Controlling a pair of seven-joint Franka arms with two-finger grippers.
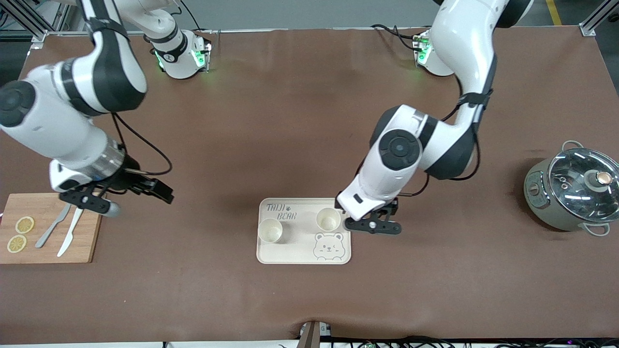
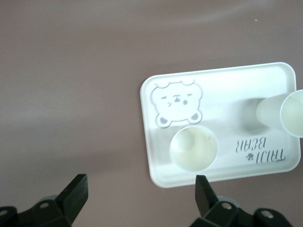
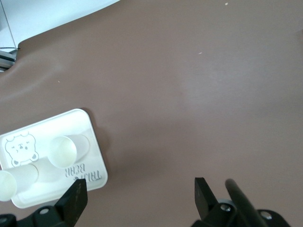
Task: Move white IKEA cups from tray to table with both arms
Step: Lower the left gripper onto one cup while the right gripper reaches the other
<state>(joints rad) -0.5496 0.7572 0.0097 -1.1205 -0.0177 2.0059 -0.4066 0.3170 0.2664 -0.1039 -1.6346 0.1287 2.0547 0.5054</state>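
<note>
While both cups (image 1: pixel 270 230) sit on the tray (image 1: pixel 300 255), left pincer (image 1: pixel 373 225) hangs wide open and empty beside its cup's edge; right pincer (image 1: pixel 116 195), also open and empty, waits near the board (image 1: pixel 46 212).

Large flat table (image 1: pixel 300 121) covered in brown matte sheet. Cream-white rounded-rectangle tray (image 1: pixel 295 253), printed with "TAIJI BEAR" lettering and a bear face, lies on it near the middle, toward the front camera's edge. Rectangular wooden cutting board (image 1: pixel 48 246) lies at the right arm's end of the table, about as near the front camera as the tray. Grey-green round pot with a glass lid (image 1: pixel 570 193) stands at the left arm's end. Both robot bases (image 1: pixel 181 58) sit along the edge farthest from the front camera.
</note>
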